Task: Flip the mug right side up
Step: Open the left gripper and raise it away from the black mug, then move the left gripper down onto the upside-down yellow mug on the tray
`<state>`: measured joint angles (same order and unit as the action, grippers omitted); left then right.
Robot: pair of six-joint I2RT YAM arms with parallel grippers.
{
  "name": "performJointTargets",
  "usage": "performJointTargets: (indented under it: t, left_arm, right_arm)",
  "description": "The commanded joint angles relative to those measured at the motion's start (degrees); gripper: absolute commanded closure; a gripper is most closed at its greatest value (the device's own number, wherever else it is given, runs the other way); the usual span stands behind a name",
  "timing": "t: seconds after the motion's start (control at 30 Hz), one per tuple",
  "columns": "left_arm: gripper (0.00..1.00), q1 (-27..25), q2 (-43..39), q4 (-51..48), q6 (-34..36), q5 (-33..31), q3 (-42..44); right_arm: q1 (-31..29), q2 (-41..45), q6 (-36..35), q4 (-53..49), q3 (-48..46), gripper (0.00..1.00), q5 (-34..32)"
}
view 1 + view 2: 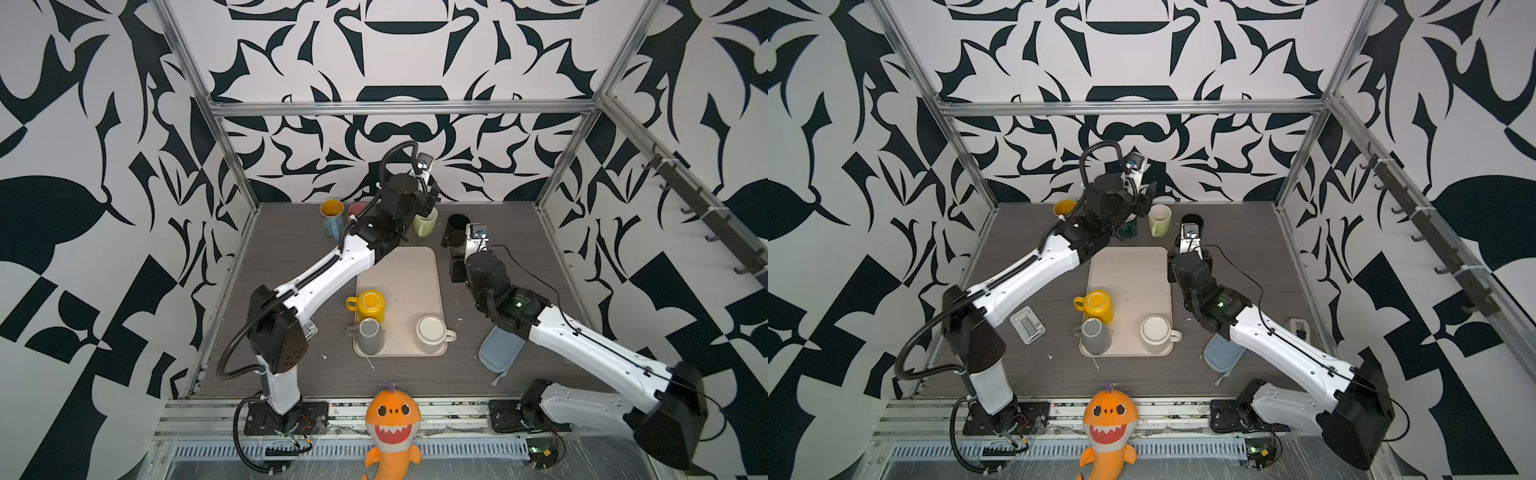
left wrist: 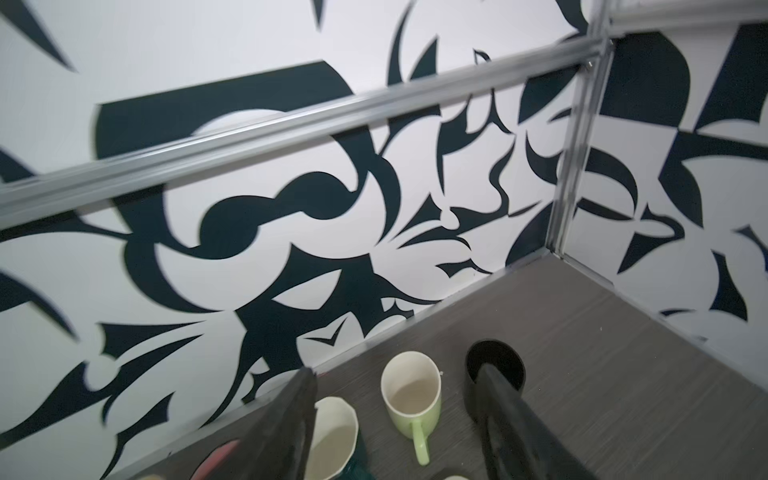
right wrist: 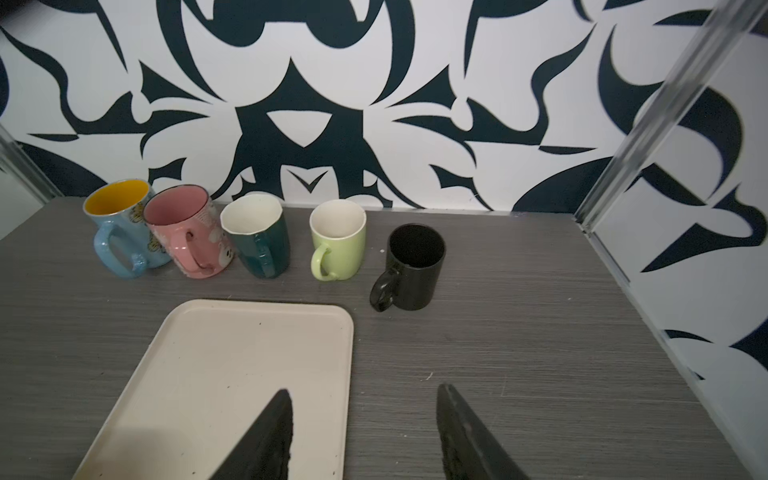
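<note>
Top views, tray: you see the beige tray [image 1: 409, 270] at centre frame in both top views, with three mugs upside down along its lower part: yellow mug [image 1: 369, 306], grey mug [image 1: 369, 335] and white mug [image 1: 431, 332].
Top views, back row: your upright mugs stand above the tray by the wall; the light green mug [image 1: 1159, 219] shows plainly, the blue, pink and dark green mugs are partly behind the left arm.
Top views, left gripper: left gripper [image 1: 1148, 195] is raised over the back row, nothing between its fingers.
Left wrist view: you look past two spread black fingers [image 2: 291, 419]; the dark green mug [image 2: 332, 436] sits just beside one finger at bottom centre, apart from it, with the light green mug and black mug [image 2: 494, 370] to its right.
Right wrist view: right gripper [image 3: 363, 432] is at bottom centre, jaws apart and empty, over the tray's right edge; five upright mugs line the wall, blue mug [image 3: 120, 228] and pink mug [image 3: 187, 232] leftmost.
</note>
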<state>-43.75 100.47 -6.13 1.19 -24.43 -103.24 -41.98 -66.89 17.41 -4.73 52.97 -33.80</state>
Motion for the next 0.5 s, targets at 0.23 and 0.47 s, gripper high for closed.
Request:
performJointTargets:
  t: [0.23, 0.47]
  left_arm:
    - [0.43, 23.36, -24.91, -35.04, -49.95, 18.97, 19.93]
    - [0.41, 29.71, -37.39, -37.48, -69.26, 24.28, 35.41]
  right_arm:
    - [0.27, -6.13, 5.05, -5.16, 7.77, 0.43, 7.2]
    - [0.15, -10.35, 6.01, -7.77, 10.98, 0.43, 9.25]
